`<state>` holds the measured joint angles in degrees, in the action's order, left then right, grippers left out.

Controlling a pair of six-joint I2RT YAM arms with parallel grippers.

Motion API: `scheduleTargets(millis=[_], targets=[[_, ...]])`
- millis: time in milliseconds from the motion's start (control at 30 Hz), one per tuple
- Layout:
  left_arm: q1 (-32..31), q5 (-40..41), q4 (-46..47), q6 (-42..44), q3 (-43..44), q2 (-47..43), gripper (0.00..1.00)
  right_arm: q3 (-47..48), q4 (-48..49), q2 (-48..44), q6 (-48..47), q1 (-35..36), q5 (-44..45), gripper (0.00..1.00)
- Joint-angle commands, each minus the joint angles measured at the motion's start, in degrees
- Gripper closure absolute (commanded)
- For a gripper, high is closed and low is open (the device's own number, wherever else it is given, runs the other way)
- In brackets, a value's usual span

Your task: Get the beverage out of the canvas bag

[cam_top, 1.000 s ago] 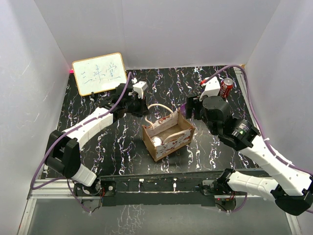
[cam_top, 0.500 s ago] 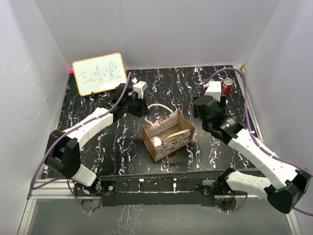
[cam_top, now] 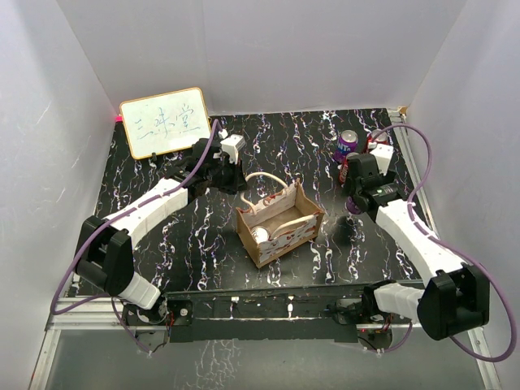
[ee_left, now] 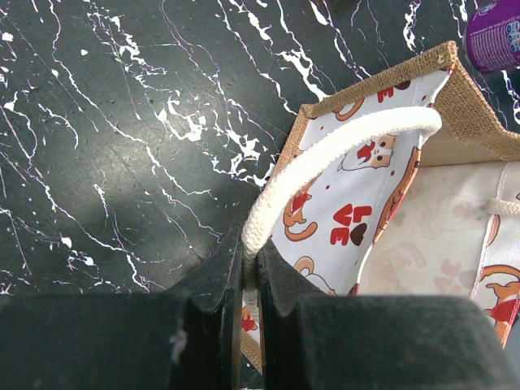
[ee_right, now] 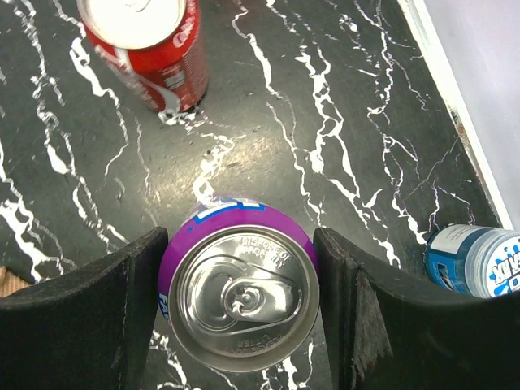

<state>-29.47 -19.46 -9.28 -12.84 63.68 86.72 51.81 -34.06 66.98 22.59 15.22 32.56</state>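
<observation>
Handle [ee_left: 341,146] pinched in left gripper [ee_left: 250,260] anchored canvas bag [cam_top: 294,233]; right gripper [ee_right: 240,302] clasped purple can [ee_right: 236,272], apparently to set on surface [ee_right: 268,154].

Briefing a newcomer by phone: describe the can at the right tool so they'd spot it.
On the black marbled table, look right of the canvas bag. Between the fingers of the right tool stands a purple can with a silver top; the neighbouring can is red.

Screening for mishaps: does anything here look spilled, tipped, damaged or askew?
Nothing spilled or damaged. The canvas bag sits at an angle to the table, one handle pinched by the left gripper; the right gripper holds a purple can upright.
</observation>
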Motion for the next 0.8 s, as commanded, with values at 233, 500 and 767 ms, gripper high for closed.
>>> scheduleTargets(millis=[233, 500, 767], targets=[[-0.2, -0.4, -1.7, 0.3, 1.8, -2.5, 1.0, 6.3, 14.9, 7.7, 0.0, -11.8, 1.0, 0.92], [-0.3, -0.5, -1.6, 0.3, 1.8, -2.6, 1.0, 14.0, 18.1, 17.4, -1.6, -21.2, -3.4, 0.92], [-0.2, -1.7, -1.4, -0.2, 1.9, -2.1, 1.0, 20.7, 17.3, 25.7, -4.9, -22.1, -6.0, 0.92]])
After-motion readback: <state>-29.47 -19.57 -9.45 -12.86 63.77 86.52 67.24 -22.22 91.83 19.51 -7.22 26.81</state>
